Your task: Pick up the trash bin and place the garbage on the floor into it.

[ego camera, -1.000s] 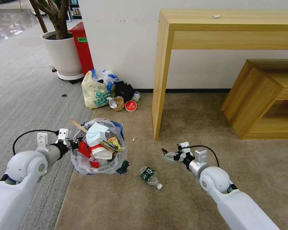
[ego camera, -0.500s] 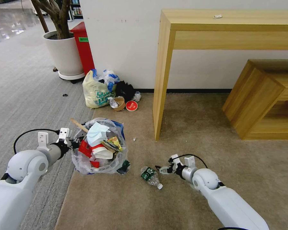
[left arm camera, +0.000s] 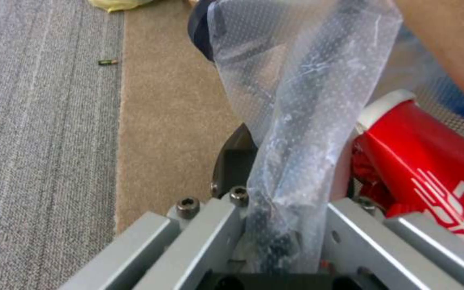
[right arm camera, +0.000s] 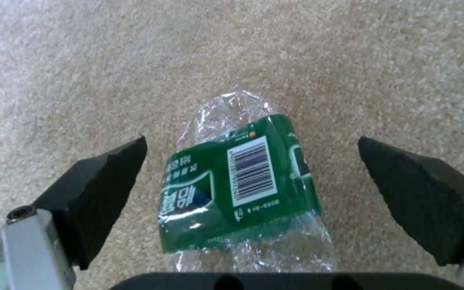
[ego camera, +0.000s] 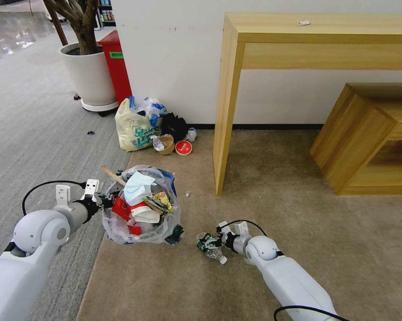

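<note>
The right gripper (right arm camera: 251,161), spread, straddles a crushed bottle (right arm camera: 243,189) on the floor (ego camera: 263,187), low centre of frame. The left gripper (ego camera: 103,201) pinches the bin (ego camera: 140,205) liner at centre left, its fingertips hidden by plastic.

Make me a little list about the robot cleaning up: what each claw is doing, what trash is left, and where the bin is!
left gripper: shut on the trash bin, pinching its plastic liner at the rim
right gripper: open, low over the beige carpet, fingers either side of the bottle
crushed bottle: clear plastic, green label, lying on the carpet, not gripped yet
trash bin contents: face mask, red wrappers, a wooden stick
trash bin place: at the carpet's edge beside the grey carpet
</note>
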Robot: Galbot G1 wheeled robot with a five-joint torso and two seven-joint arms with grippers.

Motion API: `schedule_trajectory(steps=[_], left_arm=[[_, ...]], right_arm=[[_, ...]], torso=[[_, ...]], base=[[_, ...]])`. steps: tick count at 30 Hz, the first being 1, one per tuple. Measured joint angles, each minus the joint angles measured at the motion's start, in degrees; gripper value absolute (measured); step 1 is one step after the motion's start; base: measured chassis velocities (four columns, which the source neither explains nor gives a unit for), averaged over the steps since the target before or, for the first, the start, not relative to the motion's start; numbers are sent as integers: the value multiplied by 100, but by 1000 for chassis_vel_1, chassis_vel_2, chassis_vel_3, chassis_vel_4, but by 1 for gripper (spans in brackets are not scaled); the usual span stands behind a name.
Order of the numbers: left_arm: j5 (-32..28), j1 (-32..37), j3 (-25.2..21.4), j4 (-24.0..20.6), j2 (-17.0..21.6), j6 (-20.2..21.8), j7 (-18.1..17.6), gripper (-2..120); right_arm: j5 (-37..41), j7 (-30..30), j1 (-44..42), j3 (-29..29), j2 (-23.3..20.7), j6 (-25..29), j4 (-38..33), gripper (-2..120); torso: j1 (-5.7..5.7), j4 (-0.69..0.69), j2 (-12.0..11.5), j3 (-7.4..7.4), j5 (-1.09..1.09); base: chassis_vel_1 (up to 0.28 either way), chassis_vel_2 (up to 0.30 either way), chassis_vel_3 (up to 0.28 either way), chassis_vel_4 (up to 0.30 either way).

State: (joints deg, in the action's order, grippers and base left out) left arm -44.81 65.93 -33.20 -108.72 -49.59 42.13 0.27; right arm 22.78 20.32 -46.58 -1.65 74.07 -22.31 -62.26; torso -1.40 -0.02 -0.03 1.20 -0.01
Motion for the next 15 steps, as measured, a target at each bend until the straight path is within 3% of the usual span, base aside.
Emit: schedule_trajectory(steps=[15], left_arm=[[-63, 12, -5, -76, 8, 0, -72, 0]], right_arm=[[-375, 175, 278, 5, 411, 409, 854, 100]], torso=[[0, 0, 0, 0, 0]], base=[[0, 0, 0, 0]])
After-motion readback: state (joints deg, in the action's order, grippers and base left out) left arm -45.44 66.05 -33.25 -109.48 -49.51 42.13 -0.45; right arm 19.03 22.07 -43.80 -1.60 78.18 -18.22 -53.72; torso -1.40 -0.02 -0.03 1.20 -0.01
